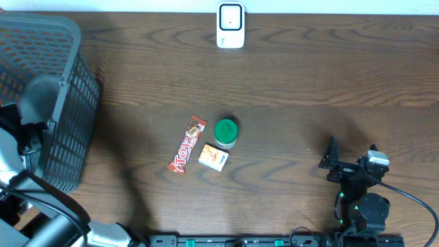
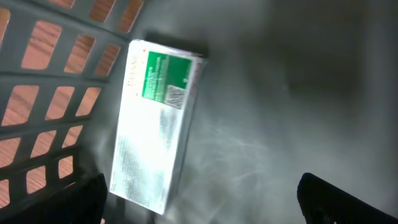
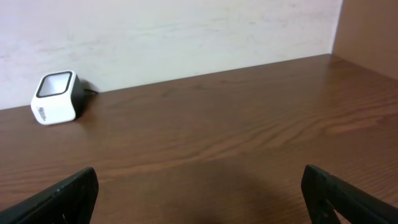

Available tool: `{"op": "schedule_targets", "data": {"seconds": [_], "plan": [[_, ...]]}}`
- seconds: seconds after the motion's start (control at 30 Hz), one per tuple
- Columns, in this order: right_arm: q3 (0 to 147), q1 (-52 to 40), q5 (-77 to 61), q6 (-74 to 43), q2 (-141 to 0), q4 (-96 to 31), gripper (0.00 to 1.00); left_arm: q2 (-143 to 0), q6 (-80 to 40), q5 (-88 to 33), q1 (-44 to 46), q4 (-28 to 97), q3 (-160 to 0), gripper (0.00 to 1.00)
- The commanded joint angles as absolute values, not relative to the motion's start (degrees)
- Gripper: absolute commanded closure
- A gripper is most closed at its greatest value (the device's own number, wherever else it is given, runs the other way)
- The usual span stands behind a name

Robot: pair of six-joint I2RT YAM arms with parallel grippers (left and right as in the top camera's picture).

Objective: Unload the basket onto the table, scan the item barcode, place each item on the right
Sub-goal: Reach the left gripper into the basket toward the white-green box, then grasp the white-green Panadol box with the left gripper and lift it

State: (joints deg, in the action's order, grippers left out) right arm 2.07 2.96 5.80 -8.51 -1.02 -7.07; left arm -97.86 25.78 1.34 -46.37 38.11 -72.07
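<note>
In the left wrist view a white box with a green label (image 2: 158, 124) lies on the grey floor of the basket (image 2: 280, 93), close to its slatted wall. My left gripper (image 2: 202, 208) hangs open above the basket floor, and the box's near end sits just inside the left finger without touching it. The white barcode scanner (image 1: 230, 26) stands at the table's far edge, also seen as the scanner (image 3: 56, 98) from the right wrist. My right gripper (image 1: 351, 156) rests open near the front right, nothing between its fingers (image 3: 62, 199).
The grey slatted basket (image 1: 65, 103) fills the left side of the table, with my left arm (image 1: 14, 147) reaching into it. A red candy bar (image 1: 187, 144), a green-lidded jar (image 1: 226, 132) and a small orange box (image 1: 213, 158) lie mid-table.
</note>
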Motion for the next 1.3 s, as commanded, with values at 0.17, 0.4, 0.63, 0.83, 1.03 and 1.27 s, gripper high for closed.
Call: {"op": "schedule_targets", "data": {"seconds": [0.17, 0.4, 0.63, 0.83, 1.03, 1.27], "plan": [[1.85, 3.01, 5.72, -8.05, -0.82, -7.11, 0.01, -98.61, 26.76, -0.86, -53.56, 35.42, -71.88, 0.02], [1.85, 3.01, 5.72, -8.05, -0.82, -7.11, 0.01, -99.68, 26.79, -6.26, -56.25, 33.50, -71.85, 0.02], [1.85, 3.01, 5.72, -8.05, -0.82, -7.09, 0.01, -104.66, 26.81, -6.66, -56.23, 33.41, -71.83, 0.02], [1.85, 3.01, 5.72, -8.05, -0.82, -7.09, 0.01, -108.64, 27.42, -6.68, -56.23, 33.04, -71.83, 0.02], [1.85, 3.01, 5.72, -8.05, -0.82, -7.09, 0.01, -112.25, 27.42, -6.70, -56.23, 32.49, -71.83, 0.02], [1.85, 3.01, 5.72, -8.05, -0.82, -7.11, 0.01, -113.47, 27.40, -7.11, -56.18, 32.21, -71.83, 0.34]]}}
